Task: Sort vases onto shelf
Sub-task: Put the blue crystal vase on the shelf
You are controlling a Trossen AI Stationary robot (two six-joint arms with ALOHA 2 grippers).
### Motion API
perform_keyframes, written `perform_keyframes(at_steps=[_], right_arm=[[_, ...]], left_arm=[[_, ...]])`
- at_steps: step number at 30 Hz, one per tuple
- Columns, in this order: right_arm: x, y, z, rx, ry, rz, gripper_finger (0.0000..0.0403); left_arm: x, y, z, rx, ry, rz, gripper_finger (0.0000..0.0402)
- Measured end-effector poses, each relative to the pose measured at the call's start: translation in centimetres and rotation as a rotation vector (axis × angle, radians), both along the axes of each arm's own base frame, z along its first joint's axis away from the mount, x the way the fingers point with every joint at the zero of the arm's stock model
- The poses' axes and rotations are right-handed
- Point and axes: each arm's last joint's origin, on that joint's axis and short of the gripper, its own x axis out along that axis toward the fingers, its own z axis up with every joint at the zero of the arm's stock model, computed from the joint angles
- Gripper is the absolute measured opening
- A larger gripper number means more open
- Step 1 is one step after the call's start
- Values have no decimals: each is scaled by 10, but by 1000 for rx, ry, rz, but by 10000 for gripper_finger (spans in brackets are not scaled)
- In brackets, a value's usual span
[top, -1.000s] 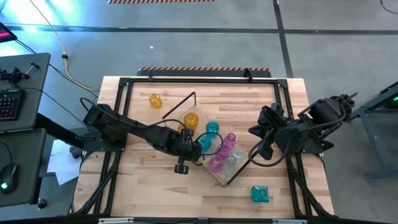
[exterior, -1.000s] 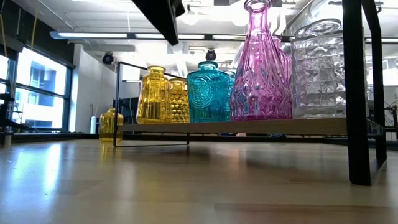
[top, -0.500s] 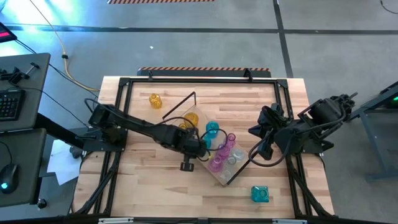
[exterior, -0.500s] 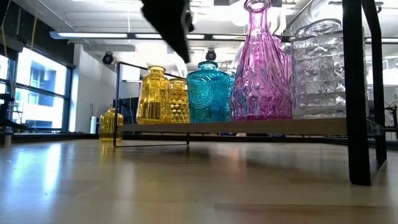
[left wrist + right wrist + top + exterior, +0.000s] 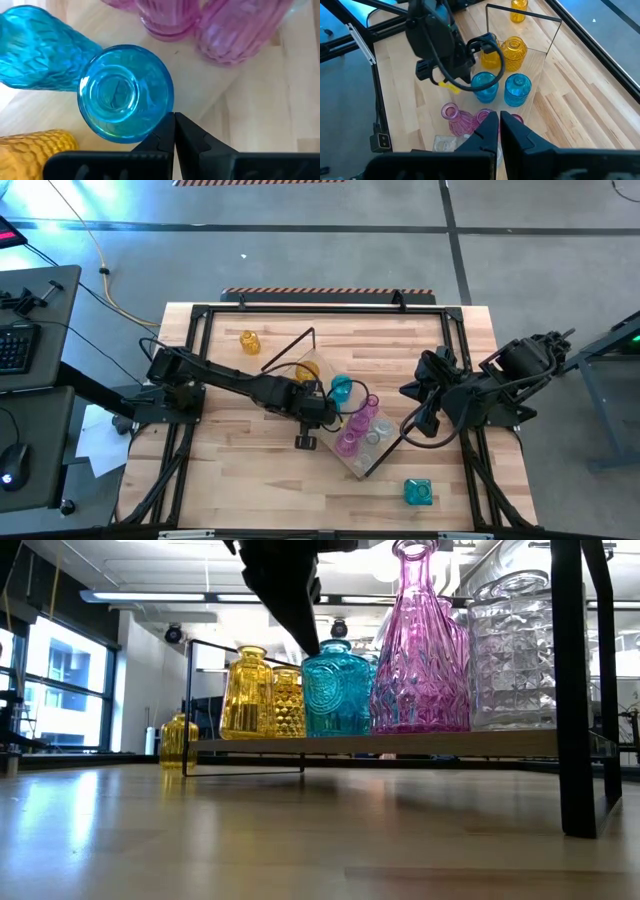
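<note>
Since a second ago, the left gripper (image 5: 318, 416) has slid along the shelf (image 5: 372, 457) toward the teal vases; its fingers are pinched shut on nothing. It should nudge the teal vase (image 5: 125, 91) gently, so nothing tips. Every vase looks empty. The right gripper (image 5: 416, 423), clenched too, waits nearby.

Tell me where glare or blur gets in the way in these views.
Low view: bright windows and ceiling lights backlight the vases on the shelf, and the left arm is a dark silhouette. Left wrist view: the teal vase sits left of centre, pink vases softly blurred. High view: evenly lit.
</note>
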Motion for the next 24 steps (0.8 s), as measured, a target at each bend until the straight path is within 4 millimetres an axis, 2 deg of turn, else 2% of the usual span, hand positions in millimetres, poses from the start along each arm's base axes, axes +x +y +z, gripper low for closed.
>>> perform_keyframes(at_steps=[24], right_arm=[[0, 0, 0, -1, 0, 0, 0]], left_arm=[[5, 17, 1, 16, -21, 34, 0]])
